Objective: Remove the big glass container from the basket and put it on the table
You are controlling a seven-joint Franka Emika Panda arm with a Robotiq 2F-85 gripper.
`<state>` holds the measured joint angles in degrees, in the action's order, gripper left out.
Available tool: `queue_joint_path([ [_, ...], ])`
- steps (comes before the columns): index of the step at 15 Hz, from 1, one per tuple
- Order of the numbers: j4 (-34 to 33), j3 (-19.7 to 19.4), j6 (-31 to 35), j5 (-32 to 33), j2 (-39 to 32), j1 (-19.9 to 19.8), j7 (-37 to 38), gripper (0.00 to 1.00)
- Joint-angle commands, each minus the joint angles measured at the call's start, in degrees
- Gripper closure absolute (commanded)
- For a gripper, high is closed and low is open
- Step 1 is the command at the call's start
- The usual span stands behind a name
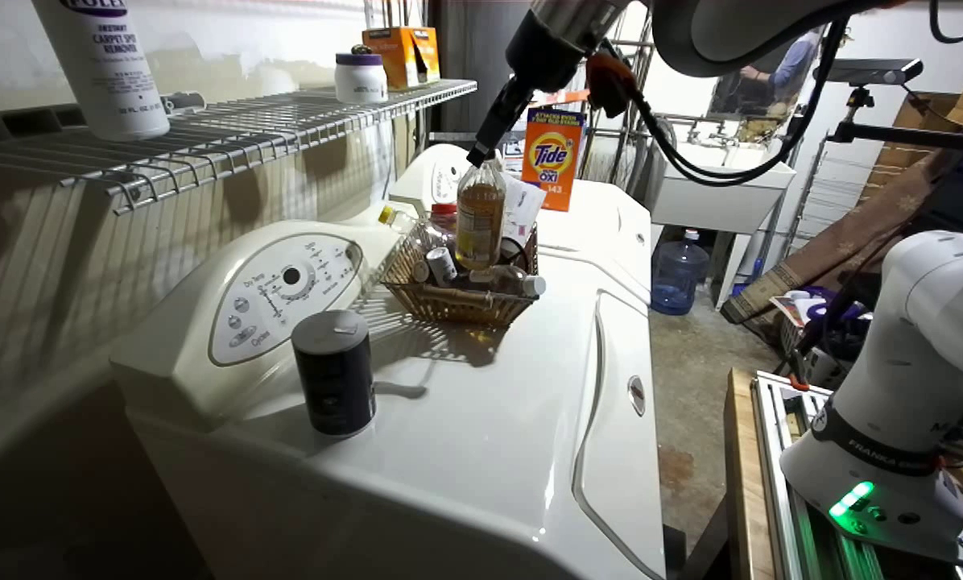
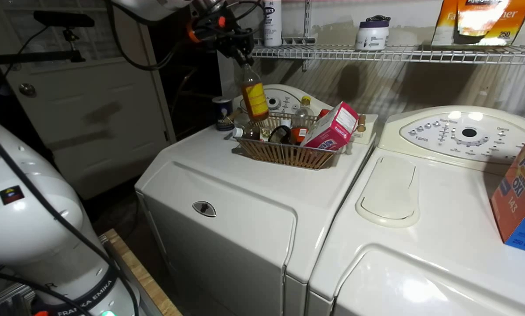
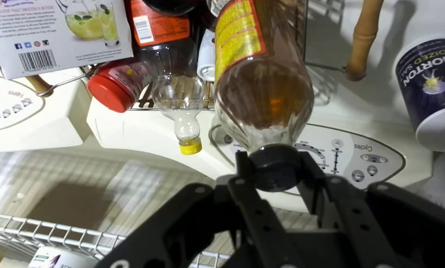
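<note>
The big glass container (image 1: 480, 221) is an amber bottle with a yellow label and a black cap. It also shows in an exterior view (image 2: 255, 98) and in the wrist view (image 3: 265, 87). My gripper (image 3: 275, 165) is shut on its cap, one finger on each side; it also shows in both exterior views (image 1: 481, 153) (image 2: 244, 61). The bottle hangs slightly tilted, with its base over the basket, at about rim height or a little above. The basket (image 2: 284, 153) is brown and woven and stands on the white appliance-top table (image 1: 465, 427).
The basket also holds a pink carton (image 2: 332, 127), a yellow-capped bottle (image 3: 181, 104), a red-lidded jar (image 3: 114, 87) and a white-capped bottle (image 1: 514, 282). A dark salt can (image 1: 334, 374) stands nearby. A wire shelf (image 1: 272, 129) runs along the wall. An orange Tide box (image 1: 550, 161) stands beyond.
</note>
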<state>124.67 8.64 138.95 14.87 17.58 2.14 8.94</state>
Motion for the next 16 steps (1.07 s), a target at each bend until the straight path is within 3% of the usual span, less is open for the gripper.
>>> queue_joint_path([
  [1,-1.15,0.18,-1.10,0.33,2.37,0.27,-1.21,0.89],
  [9,-0.03,1.86,-7.69,-0.71,6.40,2.88,-2.51,0.89],
  [16,0.79,2.01,-13.75,-4.49,11.38,8.32,-8.27,0.88],
])
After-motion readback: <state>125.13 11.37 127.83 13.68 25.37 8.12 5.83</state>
